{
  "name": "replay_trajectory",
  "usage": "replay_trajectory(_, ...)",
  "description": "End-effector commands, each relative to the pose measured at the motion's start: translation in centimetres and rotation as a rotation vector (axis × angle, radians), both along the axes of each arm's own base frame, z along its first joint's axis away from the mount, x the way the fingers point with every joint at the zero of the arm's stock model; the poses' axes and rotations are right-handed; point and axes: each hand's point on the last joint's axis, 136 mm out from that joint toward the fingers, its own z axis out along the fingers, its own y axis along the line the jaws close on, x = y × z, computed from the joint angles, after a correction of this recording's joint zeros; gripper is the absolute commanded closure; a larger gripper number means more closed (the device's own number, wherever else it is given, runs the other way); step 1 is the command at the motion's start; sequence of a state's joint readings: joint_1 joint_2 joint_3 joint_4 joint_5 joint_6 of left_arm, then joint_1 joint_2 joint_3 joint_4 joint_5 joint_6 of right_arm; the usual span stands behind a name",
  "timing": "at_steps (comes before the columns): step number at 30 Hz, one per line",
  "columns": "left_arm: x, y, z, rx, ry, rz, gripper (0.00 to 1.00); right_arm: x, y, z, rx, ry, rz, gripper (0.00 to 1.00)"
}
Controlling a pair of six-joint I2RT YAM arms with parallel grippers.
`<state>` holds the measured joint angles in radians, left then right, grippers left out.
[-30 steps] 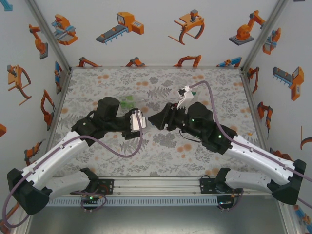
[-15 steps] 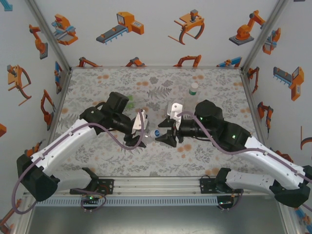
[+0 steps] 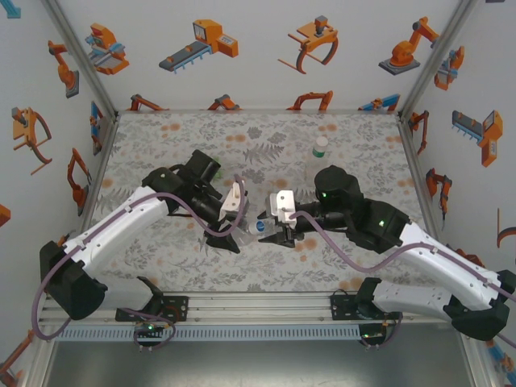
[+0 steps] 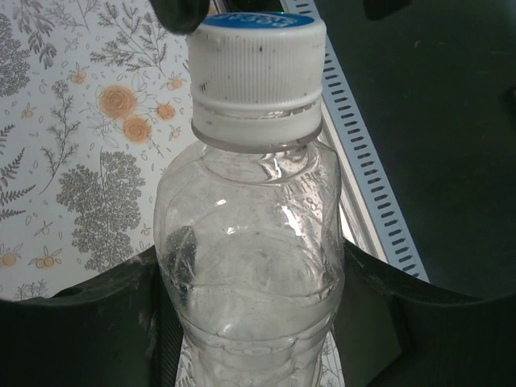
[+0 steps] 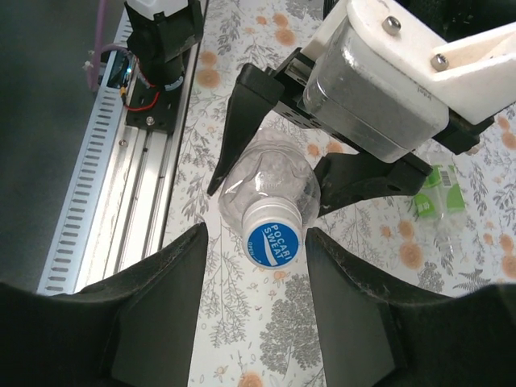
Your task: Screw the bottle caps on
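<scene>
Your cap (image 5: 272, 235) sits on the neck of the bottle (image 4: 250, 266), which the left gripper (image 5: 266, 197) clamps by the body. The right wrist view shows POCARI SWEAT on its blue top, and the left wrist view shows its ribbed white side. The right gripper (image 5: 256, 242) is parted, one finger on each side of the cap without touching it. From above, a second bottle (image 3: 321, 148) stands upright well beyond that gripper.

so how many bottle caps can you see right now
2. A blue cap sits on the clear bottle gripped by the left end effector, mid-table; a pale cap tops the upright bottle towards the back, right of centre. More could be hidden behind the arms.
</scene>
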<state>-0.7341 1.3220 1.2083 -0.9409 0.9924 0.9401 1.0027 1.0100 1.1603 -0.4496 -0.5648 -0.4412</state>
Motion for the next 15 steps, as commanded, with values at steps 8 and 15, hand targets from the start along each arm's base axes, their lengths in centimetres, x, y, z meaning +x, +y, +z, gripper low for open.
replay_trajectory(8,-1.26,-0.01,1.32,-0.038,0.019,-0.061,1.0,0.88,0.46,0.16,0.027,-0.055,-0.021,0.49)
replay_trajectory(15,-1.34,0.03,1.39,-0.038,0.019,-0.062,1.0,0.57,0.67,-0.37,0.014,-0.036,0.002,0.55)
